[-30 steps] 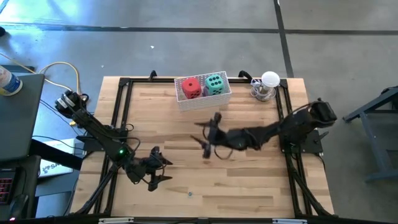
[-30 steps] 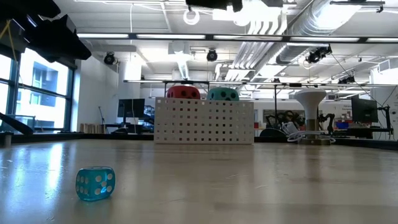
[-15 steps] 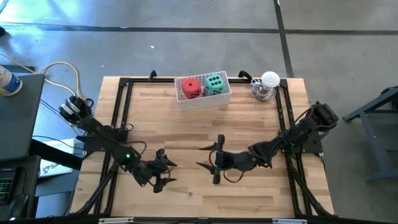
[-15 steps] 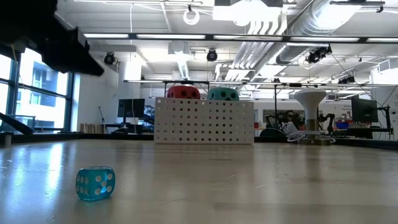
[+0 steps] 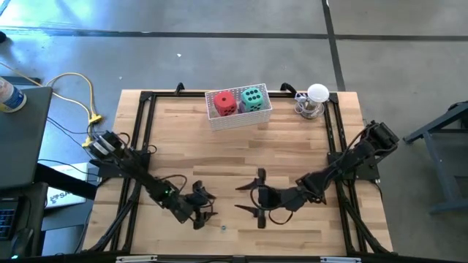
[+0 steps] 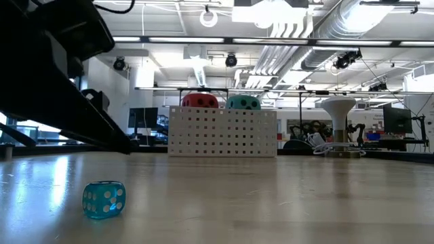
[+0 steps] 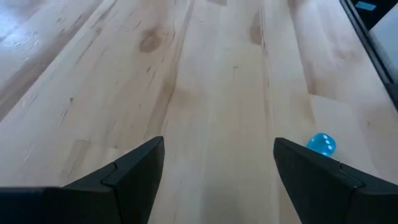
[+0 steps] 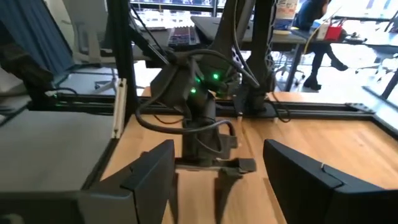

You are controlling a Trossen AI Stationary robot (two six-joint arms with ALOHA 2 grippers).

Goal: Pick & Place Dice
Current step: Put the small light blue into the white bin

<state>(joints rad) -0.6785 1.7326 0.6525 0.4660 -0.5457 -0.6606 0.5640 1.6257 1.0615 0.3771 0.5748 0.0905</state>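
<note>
Only two of the four dice visible as big cubes: red die (image 5: 224,103) and teal-green die (image 5: 253,98), side by side in the white perforated basket (image 5: 240,119) at the table's (image 5: 292,146) far edge. In low view only their tops clear the basket wall. Pink and purple dice not visible in any view.

Left arm cut off in low view, just a dark mass at the left. Left gripper (image 5: 204,213) low near the front edge, fingers (image 7: 130,171) spread wide, holding nothing, bare wood between them. Right gripper (image 5: 258,199) front centre, just beside the left one, fingers (image 8: 149,171) also well apart, holding nothing; left gripper seen straight ahead in its wrist view.

One small translucent blue die (image 6: 104,200) on the wood near the left gripper, barely a speck from above. One white lamp-like object (image 5: 316,97) at the far right corner.
</note>
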